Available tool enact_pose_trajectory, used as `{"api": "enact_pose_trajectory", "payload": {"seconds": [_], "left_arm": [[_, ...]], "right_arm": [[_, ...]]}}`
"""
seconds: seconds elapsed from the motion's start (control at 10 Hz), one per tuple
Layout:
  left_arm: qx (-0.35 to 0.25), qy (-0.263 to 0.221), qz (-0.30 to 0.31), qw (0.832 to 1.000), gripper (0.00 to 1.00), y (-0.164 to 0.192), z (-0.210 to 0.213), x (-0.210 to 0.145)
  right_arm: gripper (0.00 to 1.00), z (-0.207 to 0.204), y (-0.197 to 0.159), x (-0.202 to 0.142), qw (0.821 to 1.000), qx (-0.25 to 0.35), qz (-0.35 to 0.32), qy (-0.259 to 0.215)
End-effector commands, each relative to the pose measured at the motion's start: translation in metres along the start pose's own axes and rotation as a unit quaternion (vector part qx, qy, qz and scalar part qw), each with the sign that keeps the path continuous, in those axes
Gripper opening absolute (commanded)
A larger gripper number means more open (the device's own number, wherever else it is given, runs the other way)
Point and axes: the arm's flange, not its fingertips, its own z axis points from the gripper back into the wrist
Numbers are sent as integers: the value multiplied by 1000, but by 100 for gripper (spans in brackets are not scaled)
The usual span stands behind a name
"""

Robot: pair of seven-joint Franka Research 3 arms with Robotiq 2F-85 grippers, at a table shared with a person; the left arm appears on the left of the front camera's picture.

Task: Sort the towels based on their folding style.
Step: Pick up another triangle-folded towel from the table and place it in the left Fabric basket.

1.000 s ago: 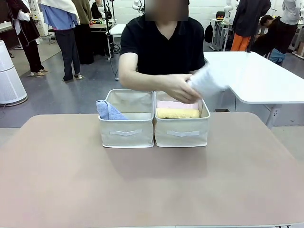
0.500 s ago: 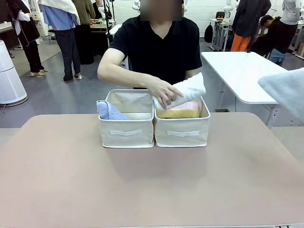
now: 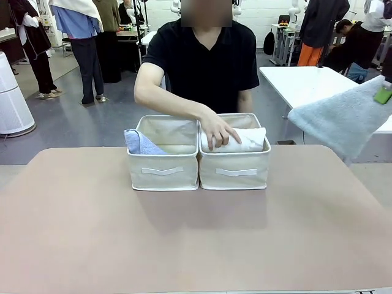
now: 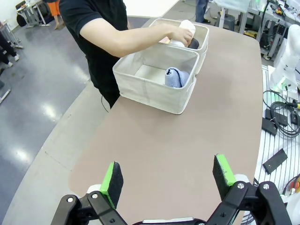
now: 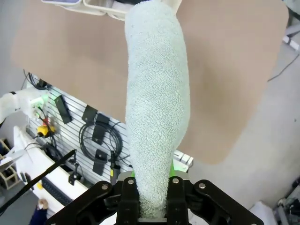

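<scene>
The person's hand (image 3: 219,130) presses a white rolled towel (image 3: 248,139) down into the right beige bin (image 3: 236,173). That roll covers the ones under it, though a dark grey roll (image 4: 193,43) peeks out beside it. The left bin (image 3: 162,171) holds a light blue cone fold (image 3: 139,142). My right gripper (image 5: 153,206) is shut on the narrow end of the grey-green cone towel (image 5: 157,108). The towel (image 3: 346,119) hangs in the air past the table's right edge, a green pad (image 3: 383,95) at its top. My left gripper (image 4: 168,173) stands open above the table's left end, holding nothing.
The two bins stand side by side at the far middle of the brown table (image 3: 196,239). A white table (image 3: 306,82) stands behind on the right. Cables and a wall rack (image 5: 96,136) lie off the table's side. People stand in the background.
The person has lowered the white roll into the right bin, covering the pink and yellow rolls. The grey-green towel in my right gripper has come further in from the right.
</scene>
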Motion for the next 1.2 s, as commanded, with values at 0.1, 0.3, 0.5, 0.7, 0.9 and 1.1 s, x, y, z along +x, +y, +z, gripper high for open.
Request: {"api": "enact_pose_trajectory", "payload": {"seconds": [0.1, 0.3, 0.5, 0.7, 0.9, 1.1], "left_arm": [[9, -5, -2, 1000, 100, -2, -2, -1], [9, -5, -2, 1000, 100, -2, -2, -1], [9, -5, -2, 1000, 100, -2, -2, -1], [9, -5, -2, 1000, 100, -2, -2, -1], [9, -5, -2, 1000, 100, -2, -2, -1], [9, -5, -2, 1000, 100, -2, -2, -1]], "right_arm": [[7, 9, -2, -13, 1000, -3, -8, -14], [7, 9, -2, -13, 1000, -3, -8, -14], [7, 9, -2, -13, 1000, -3, -8, -14], [7, 9, -2, -13, 1000, -3, -8, -14], [7, 9, -2, -13, 1000, -3, -8, -14], [7, 9, -2, -13, 1000, -3, -8, -14]]}}
